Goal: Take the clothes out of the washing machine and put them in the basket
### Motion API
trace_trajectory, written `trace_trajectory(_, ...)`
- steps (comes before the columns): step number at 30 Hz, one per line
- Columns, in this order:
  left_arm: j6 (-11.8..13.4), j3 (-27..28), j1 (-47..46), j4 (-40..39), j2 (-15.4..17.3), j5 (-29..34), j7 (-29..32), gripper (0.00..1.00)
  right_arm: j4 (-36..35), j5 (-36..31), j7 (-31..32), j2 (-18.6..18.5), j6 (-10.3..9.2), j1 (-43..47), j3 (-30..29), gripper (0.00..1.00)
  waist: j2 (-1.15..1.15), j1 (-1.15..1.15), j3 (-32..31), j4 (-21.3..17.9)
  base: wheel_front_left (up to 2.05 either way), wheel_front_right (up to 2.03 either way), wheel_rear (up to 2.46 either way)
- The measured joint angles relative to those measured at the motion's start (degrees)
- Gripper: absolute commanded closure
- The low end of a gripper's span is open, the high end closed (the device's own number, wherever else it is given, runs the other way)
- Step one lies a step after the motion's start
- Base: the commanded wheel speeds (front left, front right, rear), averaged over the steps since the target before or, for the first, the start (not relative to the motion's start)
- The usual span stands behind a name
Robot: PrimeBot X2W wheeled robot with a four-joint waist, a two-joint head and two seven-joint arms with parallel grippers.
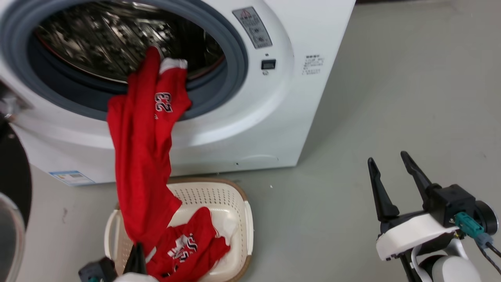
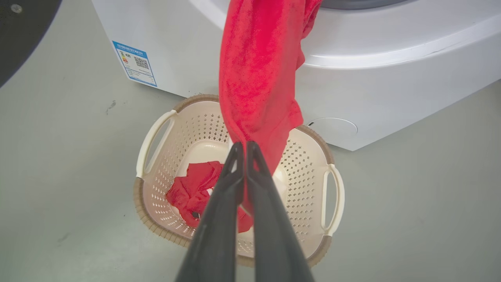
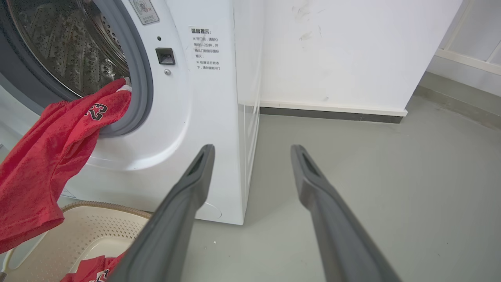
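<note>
While pinching the lower end of the hanging jersey (image 2: 258,78) between pressed-together fingers, hovers just over the basket (image 2: 195,100) as the left gripper (image 2: 242,145). Holds the cloth right at the fingertips, with a second jersey (image 2: 191,184) lying below them on the basket floor. Runs long and narrow, as to the held jersey: from the fingertips up and away to the washing machine (image 1: 274,129), top end draped over the grey seal (image 1: 235,58) and into the drum, not yet free. Looks like one straight line of pull, then: back from the door opening and down toward the basket, along the cloth's own length, until clear of the seal. Counts on the left arm alone for that, being the one touching the cloth and by far the nearer. Leaves the right gripper (image 1: 386,156) well apart from the jersey, off on the left gripper's right side, fingers spread with nothing between them. Risks a snag at the fold of the white-trimmed end over the seal.
</note>
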Motion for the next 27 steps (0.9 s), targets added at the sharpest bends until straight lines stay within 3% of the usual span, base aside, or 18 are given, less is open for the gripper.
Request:
trace_trajectory(15,-4.5,2.1,-26.4,29.6,3.8,0.0,-4.0,1.0,0.0,1.4,-2.5,0.0,0.0,-7.1,0.4,0.0,0.0,0.01,14.5,-4.6,0.0,0.0,0.0)
trace_trajectory(23,-5.9,4.3,-35.0,38.8,6.5,0.0,-4.2,1.0,1.7,2.4,-4.6,0.0,0.0,-9.5,0.7,0.0,0.0,0.01,20.3,-7.7,0.0,0.0,0.0)
trace_trajectory(24,-6.0,4.6,-35.7,39.2,6.7,0.0,-4.2,0.79,2.0,2.5,-4.7,0.0,0.0,-9.6,0.7,0.0,0.0,0.01,20.8,-8.0,0.0,0.0,0.0)
trace_trajectory(25,-6.0,5.0,-36.2,39.4,6.8,0.0,-4.3,0.5,2.2,2.5,-5.0,0.0,0.0,-9.6,0.7,0.0,0.0,0.01,21.1,-8.3,0.0,0.0,0.0)
trace_trajectory(26,-6.0,5.5,-36.7,39.7,6.9,0.0,-4.3,0.04,2.5,2.5,-5.1,0.0,0.0,-9.7,0.8,0.0,0.0,0.01,21.4,-8.5,0.0,0.0,0.0)
trace_trajectory(27,-6.2,5.7,-36.9,40.0,7.0,0.0,-4.3,0.0,2.8,2.5,-5.3,0.0,0.0,-9.9,0.8,0.0,0.0,0.01,21.6,-8.6,0.0,0.0,0.0)
